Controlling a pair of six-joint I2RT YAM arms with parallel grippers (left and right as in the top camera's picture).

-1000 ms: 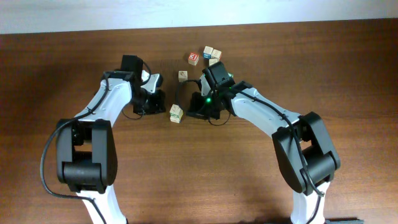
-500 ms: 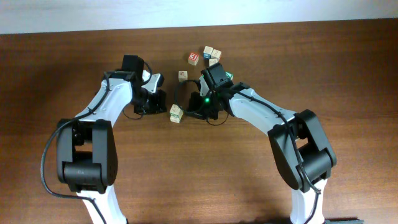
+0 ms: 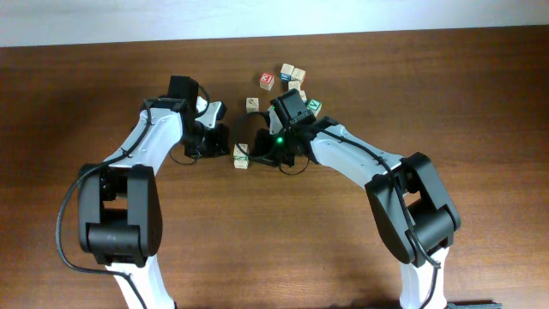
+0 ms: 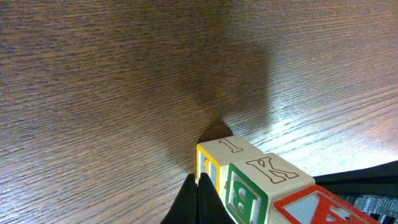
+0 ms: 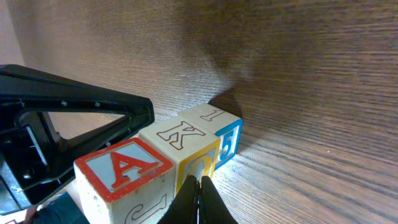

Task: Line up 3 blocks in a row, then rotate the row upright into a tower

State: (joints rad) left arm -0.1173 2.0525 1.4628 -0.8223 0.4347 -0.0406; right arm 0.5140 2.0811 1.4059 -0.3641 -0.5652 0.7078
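Surface (image 3: pixel 480 129) of brown wood carrying everything. Left arm (image 3: pixel 154 137) and right arm (image 3: pixel 360 159) reaching inward. Left gripper (image 3: pixel 218 137) and right gripper (image 3: pixel 262 153) both keeping jaws pressed together, gripping nothing. Blocks (image 3: pixel 242 156) standing between them as three-high column ("1" cube (image 4: pixel 231 147) sitting on wood, "K" cube (image 4: pixel 267 171) next, red "A" cube (image 4: pixel 311 208) nearest cameras). Closed tips sitting just beside column's lower end. Loose cubes (image 3: pixel 290 75) lying farther back.

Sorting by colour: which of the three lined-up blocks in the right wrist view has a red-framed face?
The A block, nearest the camera; the K block shows yellow, the 1 block blue.
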